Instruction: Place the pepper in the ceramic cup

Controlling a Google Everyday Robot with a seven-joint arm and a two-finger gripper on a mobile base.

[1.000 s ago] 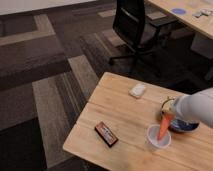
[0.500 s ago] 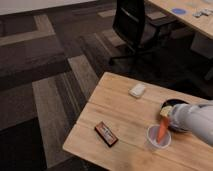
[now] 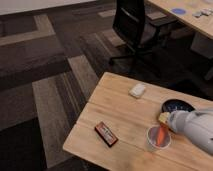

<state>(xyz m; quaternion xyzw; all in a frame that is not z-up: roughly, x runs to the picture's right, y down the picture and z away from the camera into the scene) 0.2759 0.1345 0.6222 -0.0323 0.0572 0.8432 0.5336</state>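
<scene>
The orange-red pepper [image 3: 161,135] stands tilted inside the small white ceramic cup [image 3: 152,140], near the front edge of the wooden table [image 3: 122,107]. My gripper [image 3: 164,119] is at the end of the white arm that comes in from the right. It sits just above and to the right of the cup's rim, close to the pepper's upper end. I cannot tell whether it touches the pepper.
A dark blue bowl [image 3: 178,106] stands right behind the cup and arm. A small white oblong object [image 3: 137,90] lies further back. A flat red-and-black box [image 3: 106,133] lies left of the cup. A black office chair [image 3: 137,25] and another table [image 3: 185,12] stand beyond.
The pepper has gone down from above the cup into it. The arm has lowered.
</scene>
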